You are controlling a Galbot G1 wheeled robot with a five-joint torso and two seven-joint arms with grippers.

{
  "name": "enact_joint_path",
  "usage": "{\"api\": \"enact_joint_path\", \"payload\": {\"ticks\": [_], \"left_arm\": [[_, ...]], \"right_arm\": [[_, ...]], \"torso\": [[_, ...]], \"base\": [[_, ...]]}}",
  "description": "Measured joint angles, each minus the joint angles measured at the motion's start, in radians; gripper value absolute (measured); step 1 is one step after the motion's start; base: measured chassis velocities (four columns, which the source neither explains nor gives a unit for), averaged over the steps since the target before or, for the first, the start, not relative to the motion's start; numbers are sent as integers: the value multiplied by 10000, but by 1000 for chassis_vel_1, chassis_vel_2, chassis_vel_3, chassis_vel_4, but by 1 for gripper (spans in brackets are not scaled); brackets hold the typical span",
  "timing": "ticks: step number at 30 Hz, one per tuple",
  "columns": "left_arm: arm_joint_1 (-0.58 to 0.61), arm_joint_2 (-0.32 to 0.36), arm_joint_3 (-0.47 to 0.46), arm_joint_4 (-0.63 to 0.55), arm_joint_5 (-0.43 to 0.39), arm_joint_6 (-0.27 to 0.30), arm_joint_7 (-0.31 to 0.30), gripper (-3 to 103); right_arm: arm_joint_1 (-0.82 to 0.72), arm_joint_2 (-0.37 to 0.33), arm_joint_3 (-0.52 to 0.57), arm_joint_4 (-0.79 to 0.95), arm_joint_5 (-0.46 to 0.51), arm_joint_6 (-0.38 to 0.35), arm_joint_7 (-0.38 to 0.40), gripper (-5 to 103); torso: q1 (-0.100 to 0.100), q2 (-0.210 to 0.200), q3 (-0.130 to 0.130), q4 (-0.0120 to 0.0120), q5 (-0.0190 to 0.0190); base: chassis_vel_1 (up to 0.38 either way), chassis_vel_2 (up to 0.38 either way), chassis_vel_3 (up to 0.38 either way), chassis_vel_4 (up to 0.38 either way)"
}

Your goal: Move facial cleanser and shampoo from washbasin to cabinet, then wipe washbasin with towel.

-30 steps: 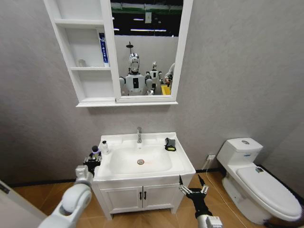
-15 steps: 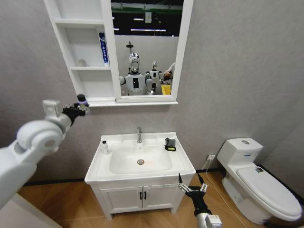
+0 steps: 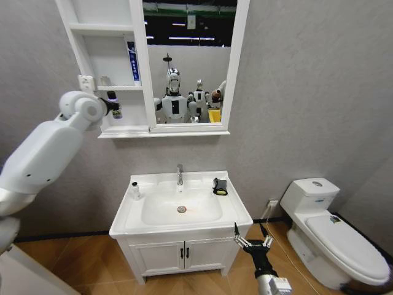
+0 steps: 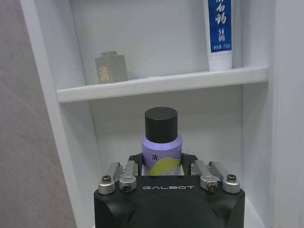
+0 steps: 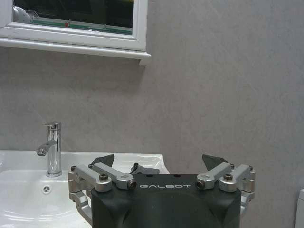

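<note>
left tool [image 4: 161, 167] pinches a purple bottle [image 4: 161, 142] inside the cabinet [image 3: 116, 67]; right tool [image 3: 252, 239] spread beside the washbasin [image 3: 236, 212].

The head view looks forward and slightly down from well back, taking in the cabinet [image 3: 123, 67] on the wall, the washbasin [image 3: 181, 206] below it and the toilet [image 3: 334, 236] off to the side.

The left wrist view sits just behind the left gripper [image 4: 161, 164] and faces straight into the cabinet's open shelves [image 4: 161, 81] from very near (the shelf edge crosses just above the claw).

The right wrist view sits low behind the right gripper [image 5: 159, 164], facing the wall, with the faucet [image 5: 51, 147] beyond the claw to one side.

Head and left wrist views share the shelves; head and right wrist views share the faucet and the cabinet's lower edge.
</note>
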Motion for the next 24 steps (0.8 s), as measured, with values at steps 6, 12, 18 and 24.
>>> {"api": "enact_joint_path", "payload": {"ticks": [6,12,18,24], "left_arm": [[-201,-752,268,1249,717,-12,163,43],[-344,-1200,296,2076,1278,-32,114,43],[-446,-1462,199,2759,1480,-42,-40,43],[-232,-1481,-68,3039,1279,-50,-220,43]], "right_arm": [[81,-12,36,-35,103,0,26,100],[142,-4,44,-143,135,-3,40,100],[226,-15,42,-219,174,-23,53,100],[275,-32,38,-266,208,-59,67,100]], "torso": [[0,0,0,0,-2],[-2,0,-2,2,-1],[-2,0,-1,1,-2],[-2,1,-2,2,-5]], "base": [[0,0,0,0],[0,0,0,0],[0,0,0,0],[0,0,0,0]]}}
